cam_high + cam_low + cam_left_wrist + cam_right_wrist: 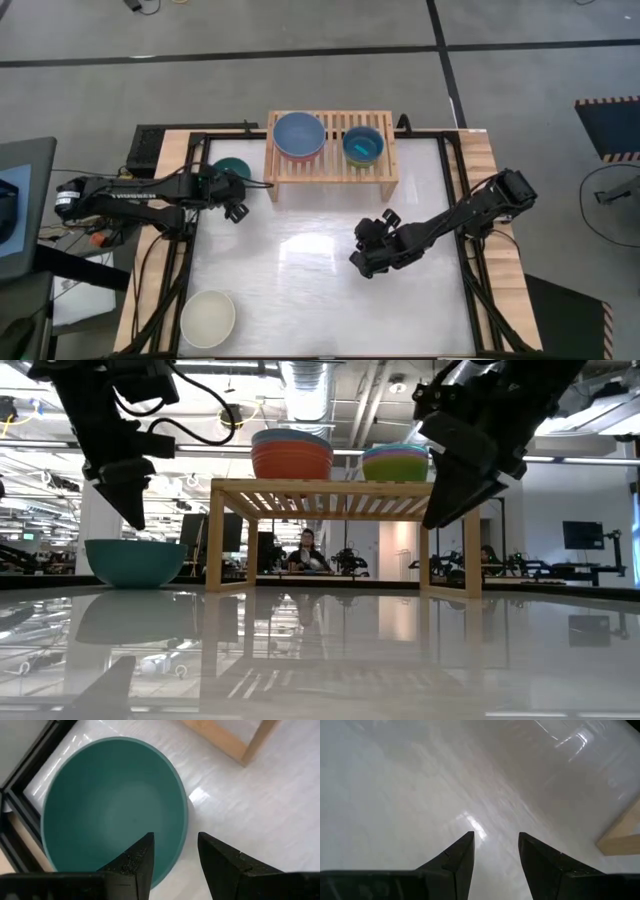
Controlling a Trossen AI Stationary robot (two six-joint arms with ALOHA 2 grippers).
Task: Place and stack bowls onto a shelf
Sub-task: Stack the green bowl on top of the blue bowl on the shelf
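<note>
Dark green bowl [112, 805]: on the table beside the shelf [330, 165], at its left end.
Your left pincer [175, 862] hangs over the bowl's near rim, narrowly parted and empty, and is far the nearer; your right pincer [495, 862], parted and empty, waits mid-table.

The robot has two arms, and both are black all over. The left arm [130, 195] is long and thin, made of chunky joined parts, with small white letters along its side. Thin black cables run beside it. The right arm [470, 212] is black too, with a fat, boxy joint near the bench edge. Each claw has two dark fingers [137, 865] shaped like pointed wedges. The fingers look rough and grainy, with a lighter worn line along their edges.
</note>
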